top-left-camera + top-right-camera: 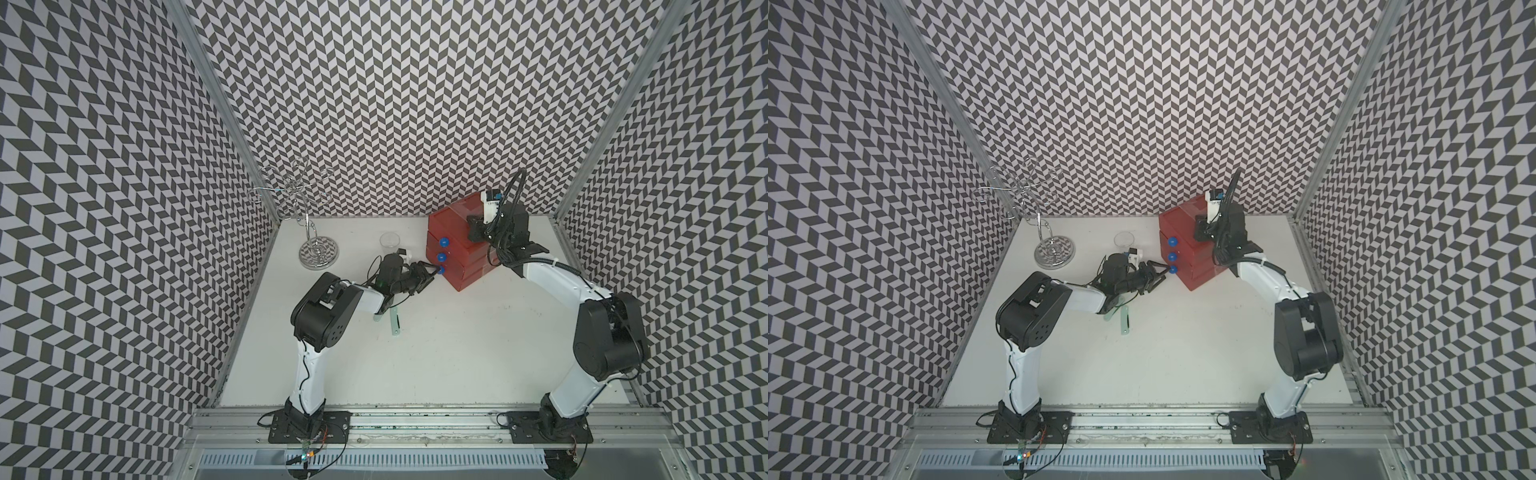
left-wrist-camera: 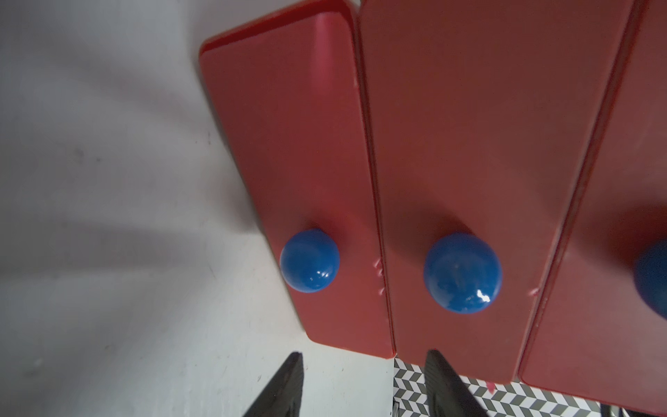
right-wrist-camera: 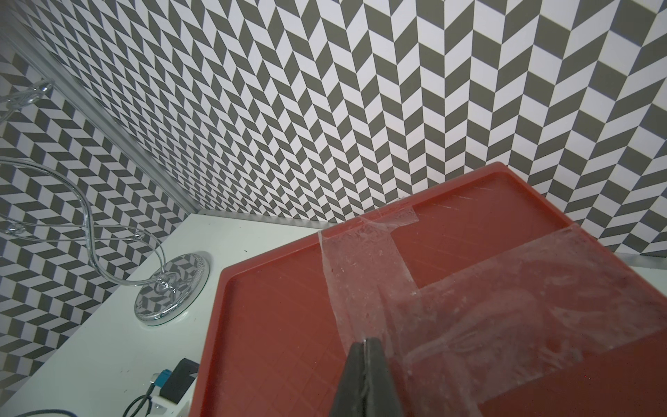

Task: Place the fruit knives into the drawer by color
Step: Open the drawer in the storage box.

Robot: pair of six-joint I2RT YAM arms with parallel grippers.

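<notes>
Mint fruit knife (image 1: 395,326) lies front-to-back (drawer (image 1: 451,226) faces left).

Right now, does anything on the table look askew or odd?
The red drawer box sits turned at an angle to the back wall, with wrinkled clear tape patched across its top. Mint knives lie partly under the left arm.

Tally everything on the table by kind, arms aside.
Mint knives, in view: 2
Drawer box: 1
Blue knobs: 3
Cup: 1
Wire stand: 1
Total: 8
</notes>
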